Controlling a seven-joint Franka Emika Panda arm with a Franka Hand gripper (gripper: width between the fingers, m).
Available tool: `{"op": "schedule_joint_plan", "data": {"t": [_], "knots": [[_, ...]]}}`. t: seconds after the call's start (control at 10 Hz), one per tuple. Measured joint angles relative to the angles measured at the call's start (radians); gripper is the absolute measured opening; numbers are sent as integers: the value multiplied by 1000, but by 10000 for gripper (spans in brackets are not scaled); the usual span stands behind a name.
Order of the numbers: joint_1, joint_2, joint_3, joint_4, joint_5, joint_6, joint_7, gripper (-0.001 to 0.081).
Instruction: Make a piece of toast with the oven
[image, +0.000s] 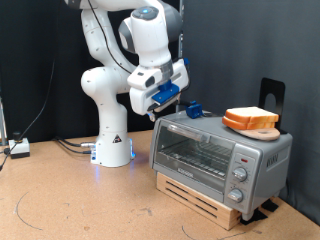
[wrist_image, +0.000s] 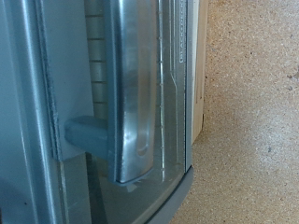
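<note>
Pincer (image: 172, 104) is seen hovering just above the boxy silver toaster oven's (image: 215, 150) top edge at the exterior view's left; its fingers are apart. Flat orange-crusted bread slice (image: 251, 120) lies level on the oven's roof, on another slice. Open brown bench (image: 70, 200) spreads leftward. Only the wrist view shows the curved metal door handle (wrist_image: 131, 93) up close, door closed.

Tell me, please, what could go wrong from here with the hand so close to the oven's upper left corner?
1. The hand sits right at the top edge of the oven; a slightly low approach could knock the casing rather than reach the door handle.
2. The oven stands on a wooden pallet, so a hard pull might shift or tip it.
3. The piece of toast lies loose on the oven's top and could slide off if it is jolted.
</note>
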Motion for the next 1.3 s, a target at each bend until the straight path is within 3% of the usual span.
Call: {"op": "schedule_joint_plan", "data": {"t": [0.4,1.0,1.3], "knots": [[1,18,-8,-23,36,15,-11,807],[0,107,-10,-71,37,126,-11,807],[-27,112,-28,-72,25,151,-11,807]]}}
